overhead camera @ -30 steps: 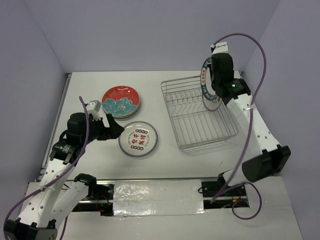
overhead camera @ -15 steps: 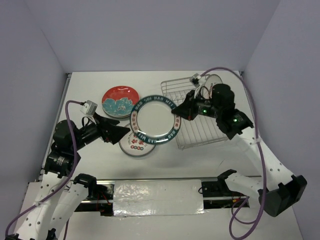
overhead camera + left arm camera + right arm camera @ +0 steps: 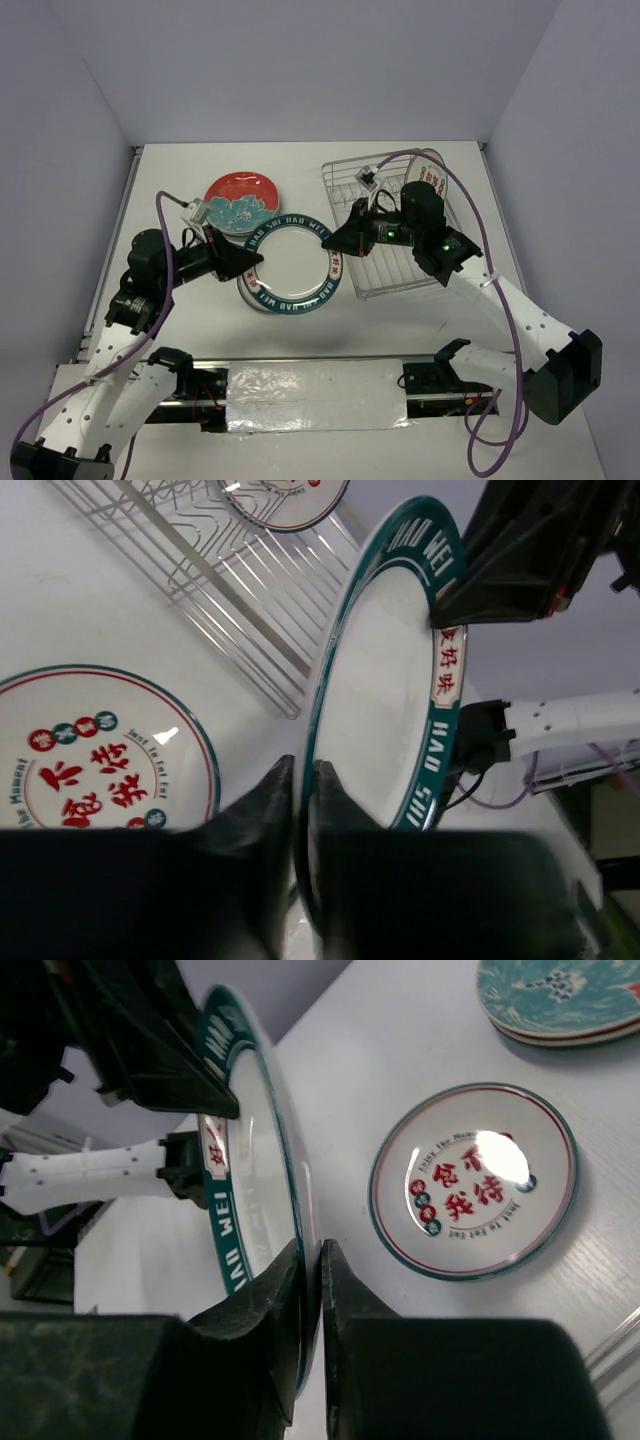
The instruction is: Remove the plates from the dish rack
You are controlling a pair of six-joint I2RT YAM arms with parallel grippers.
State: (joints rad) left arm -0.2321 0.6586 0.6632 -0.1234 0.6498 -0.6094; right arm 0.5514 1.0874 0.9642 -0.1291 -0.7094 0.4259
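Note:
A large white plate [image 3: 290,265] with a broad teal lettered rim hangs tilted over the table between both arms. My left gripper [image 3: 255,262] is shut on its left edge, the rim pinched between the fingers [image 3: 303,765]. My right gripper [image 3: 332,245] grips the opposite edge, its fingers close on both sides of the rim [image 3: 310,1248]. Under the held plate lies a small white plate [image 3: 100,750] with red characters. The silver dish rack [image 3: 400,270] stands to the right. One small plate [image 3: 435,168] is upright at its back.
A stack of red plates [image 3: 241,198] with a teal flower pattern sits on the table behind the left gripper. The enclosure walls rise at the left, back and right. The right arm reaches across the front of the rack.
The right arm carried the large plate from the rack leftward and down over the small white plate. The left gripper came in and shut on its left edge.

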